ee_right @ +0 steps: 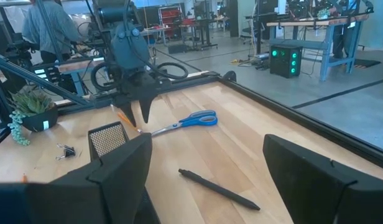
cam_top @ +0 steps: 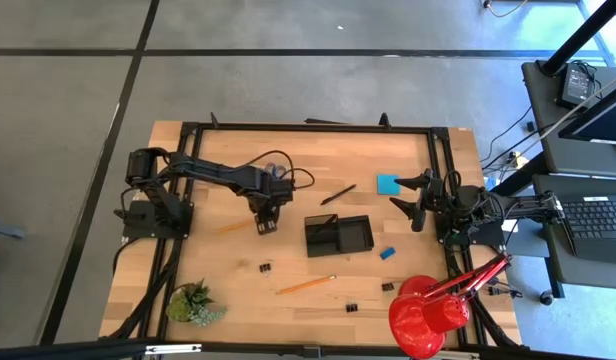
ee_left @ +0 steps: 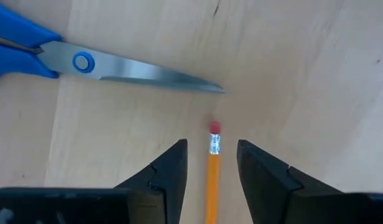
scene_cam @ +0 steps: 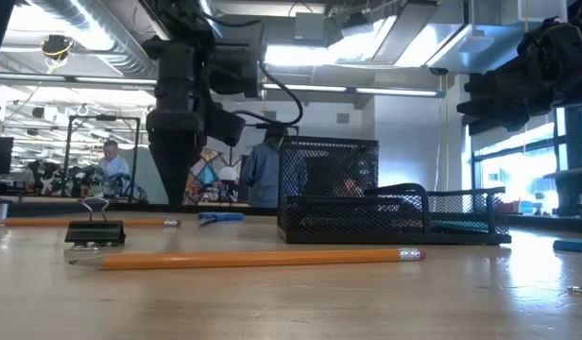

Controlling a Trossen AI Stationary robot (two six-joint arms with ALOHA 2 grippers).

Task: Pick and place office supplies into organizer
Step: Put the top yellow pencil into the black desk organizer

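An orange pencil (ee_left: 212, 177) lies flat on the wooden table, its pink eraser end (ee_left: 214, 128) pointing at the tips of the blue-handled scissors (ee_left: 117, 62). My left gripper (ee_left: 211, 144) points down over this pencil, open, one finger on each side of its eraser end with a gap on both sides. The black mesh organizer (cam_top: 338, 235) stands to the right of it. My right gripper (cam_top: 413, 200) waits open at the table's right side, near the blue note pad (cam_top: 389, 184). A black pen (cam_top: 338, 195) lies between the scissors and the pad.
A second pencil (cam_top: 306, 285), three black binder clips (cam_top: 265, 268) (cam_top: 387, 287) (cam_top: 354, 304) and a blue eraser (cam_top: 387, 253) lie nearer the front. A green plant (cam_top: 195, 303) sits front left and a red desk lamp (cam_top: 428, 310) front right. People stand beyond the table.
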